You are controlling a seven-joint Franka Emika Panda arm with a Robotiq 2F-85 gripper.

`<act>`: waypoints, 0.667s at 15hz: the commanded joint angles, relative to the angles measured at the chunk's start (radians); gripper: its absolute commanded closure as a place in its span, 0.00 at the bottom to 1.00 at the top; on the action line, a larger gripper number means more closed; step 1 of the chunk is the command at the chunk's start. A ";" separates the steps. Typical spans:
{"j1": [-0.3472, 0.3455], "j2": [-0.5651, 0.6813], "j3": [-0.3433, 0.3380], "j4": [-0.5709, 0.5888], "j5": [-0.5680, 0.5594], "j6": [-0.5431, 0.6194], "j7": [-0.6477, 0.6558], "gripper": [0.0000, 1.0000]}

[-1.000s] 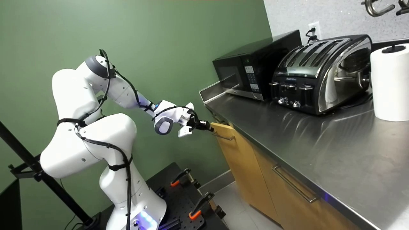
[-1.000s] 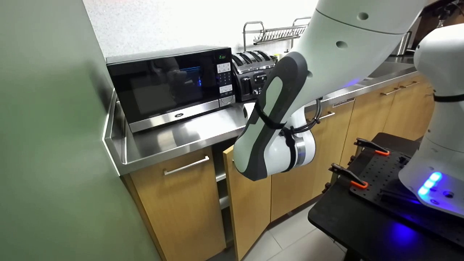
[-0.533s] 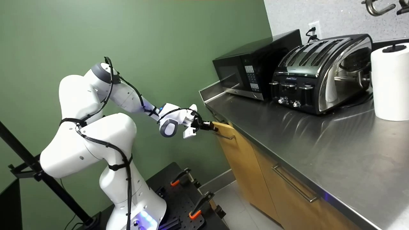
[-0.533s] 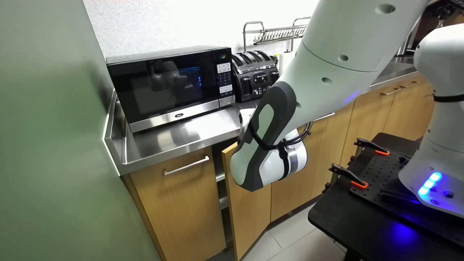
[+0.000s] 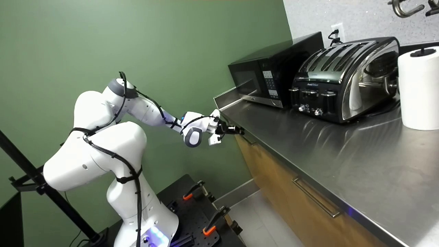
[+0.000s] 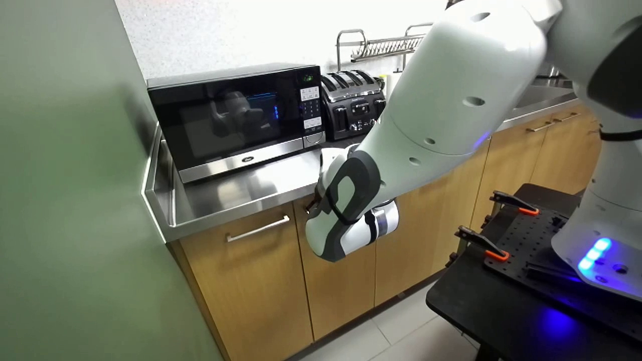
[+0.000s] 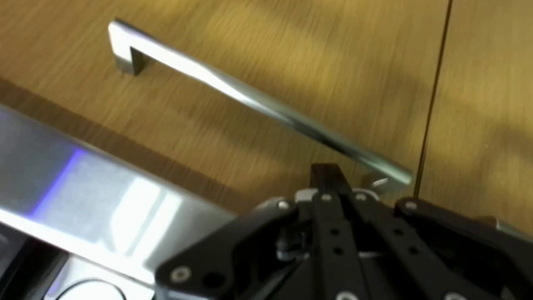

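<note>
My gripper [image 7: 327,177] is shut, its black fingertips together with nothing visible between them. It points at a wooden cabinet door [image 7: 300,50], close to one end of the metal bar handle [image 7: 258,102], and is not around the bar. Whether the tips touch the wood cannot be told. In an exterior view the gripper [image 5: 240,131] sits just under the front edge of the steel counter [image 5: 298,140]. From another side, the wrist hides most of it, and the cabinet door [image 6: 343,286] stands flush with the neighbouring door [image 6: 256,281].
A microwave [image 6: 230,120] and a toaster [image 5: 343,79] stand on the counter, with a paper towel roll [image 5: 420,89] beside the toaster. A green wall [image 5: 171,51] rises close to the arm. Clamps [image 5: 216,219] hold the robot's base plate to a black table [image 6: 481,306].
The cabinet door stood ajar, its dark inside showing; now it is shut, level with its neighbours. The arm has reached forward, carrying the shut gripper closer to the counter edge.
</note>
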 commanded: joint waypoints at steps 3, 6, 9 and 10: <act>-0.028 -0.048 0.010 -0.032 -0.015 0.006 0.037 1.00; -0.003 -0.173 0.001 -0.088 -0.035 0.002 0.095 1.00; 0.011 -0.311 0.007 -0.157 -0.015 -0.009 0.127 1.00; 0.019 -0.354 0.001 -0.193 0.000 -0.016 0.124 1.00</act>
